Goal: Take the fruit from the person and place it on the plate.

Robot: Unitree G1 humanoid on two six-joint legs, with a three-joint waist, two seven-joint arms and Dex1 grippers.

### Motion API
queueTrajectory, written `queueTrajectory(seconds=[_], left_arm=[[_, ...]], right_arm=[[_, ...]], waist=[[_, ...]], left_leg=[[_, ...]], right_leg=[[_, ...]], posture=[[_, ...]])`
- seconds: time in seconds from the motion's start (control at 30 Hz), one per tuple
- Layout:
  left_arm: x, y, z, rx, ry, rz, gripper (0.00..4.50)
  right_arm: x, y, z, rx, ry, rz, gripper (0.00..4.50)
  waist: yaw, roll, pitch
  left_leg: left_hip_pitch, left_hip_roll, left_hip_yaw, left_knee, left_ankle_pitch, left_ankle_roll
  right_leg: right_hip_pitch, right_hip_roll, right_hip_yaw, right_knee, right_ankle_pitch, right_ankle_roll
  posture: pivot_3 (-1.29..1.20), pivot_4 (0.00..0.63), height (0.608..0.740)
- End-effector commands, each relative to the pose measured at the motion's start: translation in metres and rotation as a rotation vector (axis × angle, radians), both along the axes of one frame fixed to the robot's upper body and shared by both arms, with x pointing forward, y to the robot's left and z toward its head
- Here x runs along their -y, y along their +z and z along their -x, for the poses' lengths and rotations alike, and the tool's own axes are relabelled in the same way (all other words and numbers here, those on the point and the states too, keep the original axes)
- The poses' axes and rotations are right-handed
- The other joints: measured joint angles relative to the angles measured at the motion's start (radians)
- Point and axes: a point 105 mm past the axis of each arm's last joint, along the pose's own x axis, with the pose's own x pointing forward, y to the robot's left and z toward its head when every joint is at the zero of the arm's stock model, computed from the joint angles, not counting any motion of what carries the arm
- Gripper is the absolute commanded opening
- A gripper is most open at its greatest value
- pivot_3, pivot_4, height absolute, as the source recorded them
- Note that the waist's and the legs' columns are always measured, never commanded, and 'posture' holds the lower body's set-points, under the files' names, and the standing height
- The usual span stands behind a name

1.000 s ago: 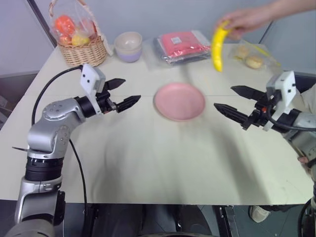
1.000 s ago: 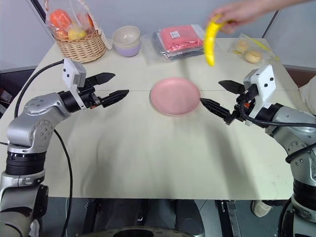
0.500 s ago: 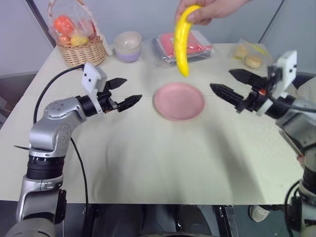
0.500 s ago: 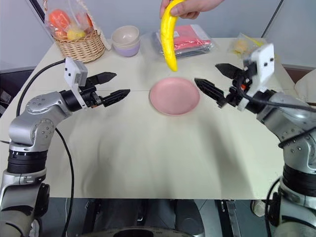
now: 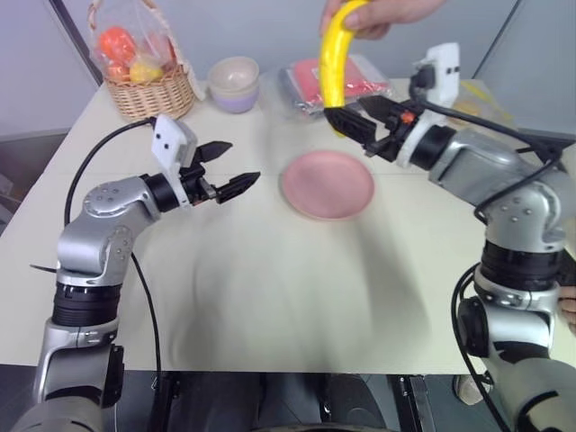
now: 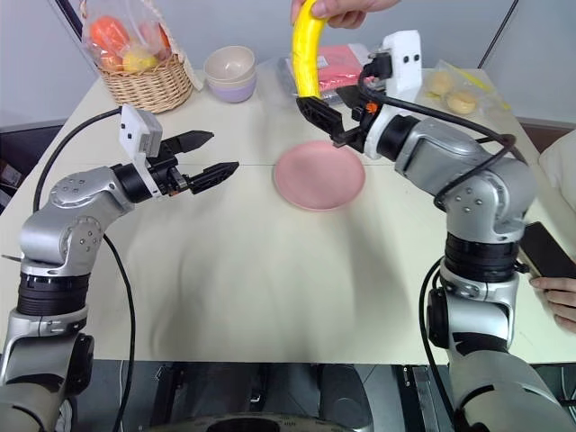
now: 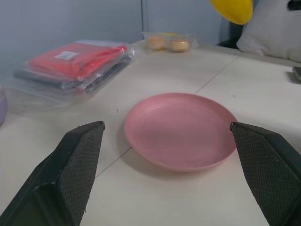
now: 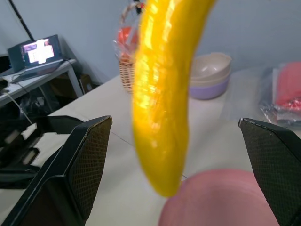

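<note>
One banana (image 6: 308,49) hangs from the person's hand (image 6: 346,9) above the tabletop's far edge, beyond the plate (image 6: 319,175). Right gripper (image 8: 176,160) spread wide around it, untouched. Light, smooth, bruisable: probably pinch mid-length, gently.

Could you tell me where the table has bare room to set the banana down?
The pink plate is bare, as is the wide near table in front of it. The far edge is crowded: wicker basket, bowl, red packet, bagged buns.

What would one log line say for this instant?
banana: in person's hand | right claw: open around it | left claw: open, idle | plate: bare
</note>
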Motion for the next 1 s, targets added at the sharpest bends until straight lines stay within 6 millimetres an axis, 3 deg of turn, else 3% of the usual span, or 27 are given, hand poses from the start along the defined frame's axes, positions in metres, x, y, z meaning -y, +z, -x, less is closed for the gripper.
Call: queueTrajectory(seconds=[0.03,0.27,0.37,0.53,0.57,0.77,0.87,1.0], left_arm=[[-0.002,0.014,0.005,0.071,0.011,-0.004,4.50],[-0.004,0.015,0.007,0.078,0.031,-0.005,4.50],[-0.005,0.015,0.007,0.079,0.036,-0.005,4.50],[-0.003,0.015,0.007,0.083,0.037,-0.004,4.50],[-0.003,0.016,0.006,0.084,0.037,-0.003,4.50],[-0.002,0.017,0.004,0.086,0.035,0.004,4.50],[-0.004,0.018,0.004,0.075,0.044,0.027,4.50],[-0.006,0.017,0.003,0.072,0.050,0.022,4.50]], right_arm=[[-0.006,0.016,-0.007,0.059,-0.004,-0.010,4.41],[-0.011,0.016,-0.024,0.054,-0.026,-0.005,4.41],[-0.012,0.016,-0.026,0.057,-0.027,-0.004,3.55],[-0.015,0.016,-0.026,0.066,-0.015,0.007,1.04],[-0.016,0.017,-0.025,0.068,-0.012,0.009,0.90],[-0.010,0.008,-0.031,0.046,-0.057,0.020,0.90],[-0.004,-0.015,-0.037,-0.016,-0.089,0.028,0.90],[-0.003,-0.059,-0.046,-0.206,-0.134,-0.014,0.90]], waist=[[-0.003,0.000,0.000],[-0.002,0.000,0.000],[-0.002,0.000,0.000],[-0.001,0.000,0.000],[-0.001,0.000,0.000],[-0.003,0.000,0.000],[-0.002,0.000,0.000],[-0.003,0.000,0.000]], left_leg=[[0.000,0.000,0.000,0.000,0.000,0.000],[0.000,0.000,0.000,0.000,0.000,0.000],[-0.001,0.000,0.000,0.000,0.000,0.000],[-0.001,0.000,0.000,0.000,0.000,0.000],[-0.001,0.000,0.000,0.000,0.000,0.000],[-0.001,0.000,0.000,0.000,0.000,0.000],[-0.001,0.000,0.000,0.000,0.000,0.000],[-0.001,0.000,0.000,0.000,0.000,0.000]], right_leg=[[0.000,0.000,0.000,0.000,0.000,0.000],[0.000,0.000,0.000,0.000,0.000,0.000],[-0.001,0.000,0.000,0.000,0.000,0.000],[-0.001,0.000,0.000,0.000,0.000,0.000],[-0.001,0.000,0.000,0.000,0.000,0.000],[-0.002,0.000,0.000,0.000,0.000,0.000],[-0.002,0.000,0.000,0.000,0.000,0.000],[-0.002,0.000,0.000,0.000,0.000,0.000]], posture=[[0.00,0.150,0.740],[0.00,0.150,0.740],[0.00,0.150,0.740],[0.00,0.150,0.740],[0.00,0.150,0.740],[0.00,0.150,0.740],[0.00,0.150,0.740],[0.00,0.150,0.740]])
